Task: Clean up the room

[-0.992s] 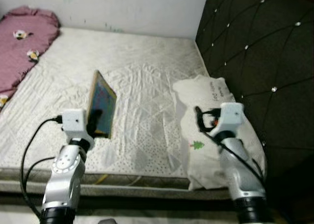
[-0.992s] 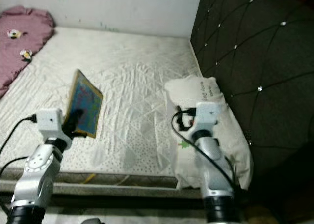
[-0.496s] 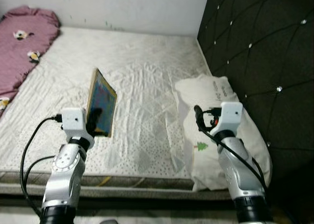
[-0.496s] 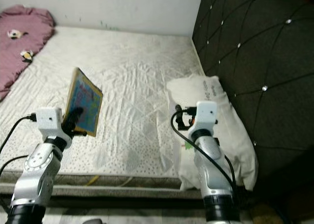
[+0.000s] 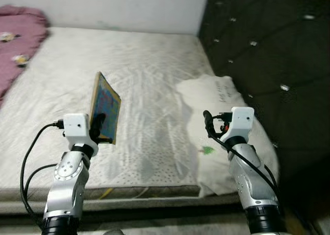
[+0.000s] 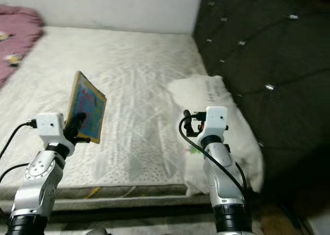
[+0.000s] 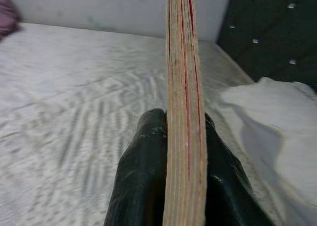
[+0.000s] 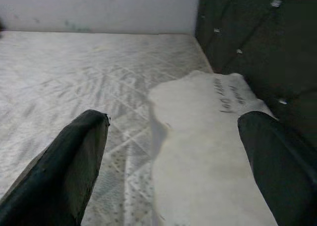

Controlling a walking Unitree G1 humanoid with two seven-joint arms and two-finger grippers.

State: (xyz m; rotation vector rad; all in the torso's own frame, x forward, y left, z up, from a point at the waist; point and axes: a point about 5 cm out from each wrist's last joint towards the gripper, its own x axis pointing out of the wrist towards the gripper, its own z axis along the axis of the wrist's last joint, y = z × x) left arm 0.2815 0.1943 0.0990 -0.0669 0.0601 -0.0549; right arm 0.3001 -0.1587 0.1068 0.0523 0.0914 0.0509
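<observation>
My left gripper (image 5: 99, 122) is shut on a thick-paged book with a colourful cover, held upright on edge above the white mattress (image 5: 144, 80). In the left wrist view the book's layered edge (image 7: 182, 112) stands clamped between my two black fingers (image 7: 143, 171). My right gripper (image 5: 207, 122) hangs open over a white pillow (image 5: 216, 98) that lies at the mattress's right side against the headboard. Its two fingers (image 8: 74, 161) are spread wide in the right wrist view, with the pillow (image 8: 208, 151) between and beyond them.
A dark tufted headboard (image 5: 268, 49) rises on the right. A pink blanket (image 5: 18, 23) with small flowers lies at the far left corner. The pale wall (image 5: 118, 5) backs the bed. The mattress's front edge (image 5: 144, 194) runs just before my arms.
The whole view has shifted, so the camera has turned a little to the right. Both arms keep their poses, and the book stays gripped in the left gripper.
</observation>
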